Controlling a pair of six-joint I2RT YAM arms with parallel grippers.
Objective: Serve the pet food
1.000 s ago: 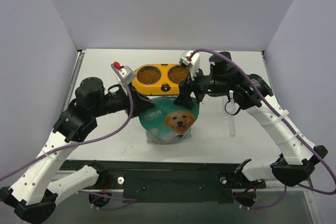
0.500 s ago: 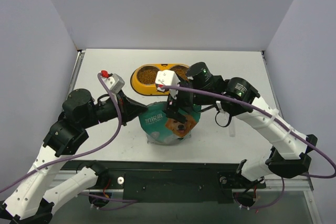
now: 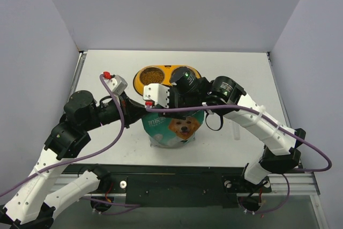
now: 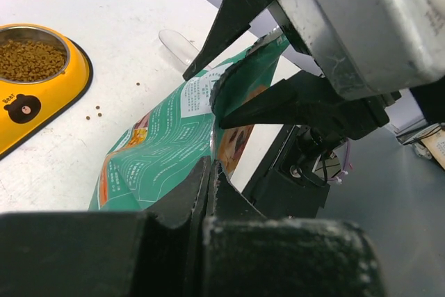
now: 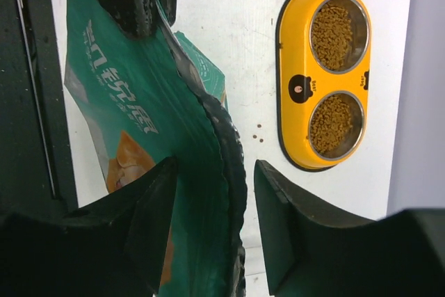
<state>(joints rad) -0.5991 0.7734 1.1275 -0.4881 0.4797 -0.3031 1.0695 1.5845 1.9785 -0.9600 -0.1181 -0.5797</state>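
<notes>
Gripping the top edge of the bag (image 3: 177,127), left tool (image 4: 211,172) pinches it; right tool (image 5: 214,165) straddles it, spread; pet food (image 5: 332,26) fills the feeder (image 5: 290,46) behind the bag; sealing likely follows, needing right tool to close

- The teal dog-food bag (image 3: 170,130) stands at the centre of the top view. The left gripper (image 3: 141,111) pinches its top edge, and the right gripper (image 5: 214,168) straddles that edge with jaws apart, so the mouth is crowded.
- The yellow double-bowl feeder (image 3: 138,82) sits just behind the bag, half covered by the right arm (image 3: 257,122).
- A clear plastic scoop (image 3: 236,128) lies to the right of the bag.
- Bare tabletop (image 3: 241,65) gives passage at upper right and upper left.
</notes>
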